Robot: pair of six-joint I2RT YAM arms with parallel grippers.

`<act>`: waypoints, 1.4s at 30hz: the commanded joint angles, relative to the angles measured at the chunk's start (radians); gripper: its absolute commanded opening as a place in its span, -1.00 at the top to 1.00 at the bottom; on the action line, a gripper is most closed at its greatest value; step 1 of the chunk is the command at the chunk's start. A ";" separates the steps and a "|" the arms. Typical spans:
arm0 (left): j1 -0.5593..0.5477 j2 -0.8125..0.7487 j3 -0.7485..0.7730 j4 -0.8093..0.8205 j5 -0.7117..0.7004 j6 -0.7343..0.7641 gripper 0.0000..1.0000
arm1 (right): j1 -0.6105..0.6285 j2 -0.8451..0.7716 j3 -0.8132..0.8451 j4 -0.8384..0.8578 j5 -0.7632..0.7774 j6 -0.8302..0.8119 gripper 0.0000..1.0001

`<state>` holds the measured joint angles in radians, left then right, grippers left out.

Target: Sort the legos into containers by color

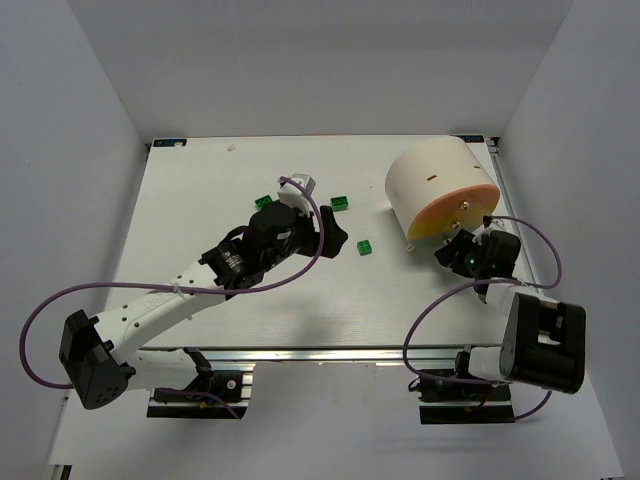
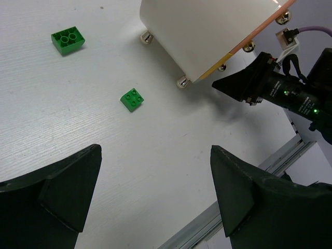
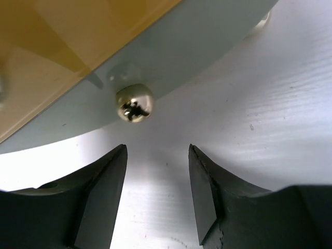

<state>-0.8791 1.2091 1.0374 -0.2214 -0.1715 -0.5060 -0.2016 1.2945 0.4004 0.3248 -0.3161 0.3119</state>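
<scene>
Left fingers (image 2: 62,192) spread empty, right fingers (image 3: 101,197) parted empty just beside the cream-white, orange-faced cylindrical drawer unit, so a swing could shove it.

White arms (image 1: 160,305), black wrists (image 1: 270,235), purple cables (image 2: 311,32)

Cream-white drawer unit on its feet, three green legos (image 1: 341,203) loose to its left.
Drawer unit at far right, orange flat face toward the near edge, shiny knobs down its middle. Left brick (image 1: 263,201) farthest from the drawer unit; middle brick (image 2: 68,40) larger; small brick (image 2: 132,99) nearest, studs up. None touching.
</scene>
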 commanded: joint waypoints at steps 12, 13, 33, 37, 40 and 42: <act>0.003 -0.017 0.038 -0.010 -0.006 -0.012 -0.89 | -0.005 0.124 0.097 0.212 -0.035 0.030 -0.10; 0.003 -0.019 0.038 -0.010 -0.008 -0.012 -0.89 | -0.004 0.126 0.097 0.218 -0.035 0.039 -0.10; 0.003 -0.002 0.050 -0.012 -0.006 -0.006 -0.89 | -0.012 0.108 0.072 0.284 -0.106 -0.005 0.60; 0.003 -0.002 0.050 -0.012 -0.006 -0.006 -0.89 | -0.016 0.078 0.064 0.243 -0.103 -0.008 0.60; 0.003 -0.003 0.047 -0.009 -0.008 -0.006 -0.89 | -0.022 0.051 0.037 0.211 -0.098 -0.010 0.60; 0.003 -0.003 0.046 -0.007 -0.008 -0.005 -0.89 | -0.030 0.037 0.028 0.198 -0.097 -0.008 0.60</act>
<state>-0.8791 1.2106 1.0485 -0.2352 -0.1734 -0.5133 -0.2169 1.3891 0.4358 0.4870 -0.3893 0.3168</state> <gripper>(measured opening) 0.947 0.302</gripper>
